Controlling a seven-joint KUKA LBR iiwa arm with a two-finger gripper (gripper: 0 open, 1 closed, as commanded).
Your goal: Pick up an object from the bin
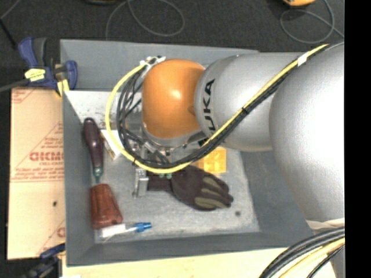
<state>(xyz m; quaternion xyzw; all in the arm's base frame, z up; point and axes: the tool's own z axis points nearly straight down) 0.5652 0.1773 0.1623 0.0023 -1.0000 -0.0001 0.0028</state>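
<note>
since the arm (261, 114) covers much of the bin (191, 220), it helps to read from the near wall back. closest lies a white pen (123, 229) with a blue cap, flat along that wall. just behind it on the left sits a reddish-brown ribbed lump (104, 206).

further in, at the middle of the floor, a dark glove (200, 189) lies flat, cuff to the left. the fingers (141, 183) are low at the floor just beside that cuff. one grey blade shows, but the rest sits under the orange cover (168, 97) and the cables (119, 106). i cannot tell how wide they stand, or whether any cloth is between them. the glove is the thing nearest them and, i judge, the one to take.

to do it well, the pinch should go across the cuff, where the cloth bunches, and bite deep rather than at the hem. the lift should then go straight up, so the limp glove hangs clear of the pen and the lump. a shallow pinch on soft cloth may slip.

behind, along the left wall, lies a screwdriver (93, 143), its dark handle toward the far side. a yellow thing (215, 160) peeks out from under the arm beyond the glove; most of it is covered and i cannot name it. the bin's far right part is hidden by the arm.
</note>
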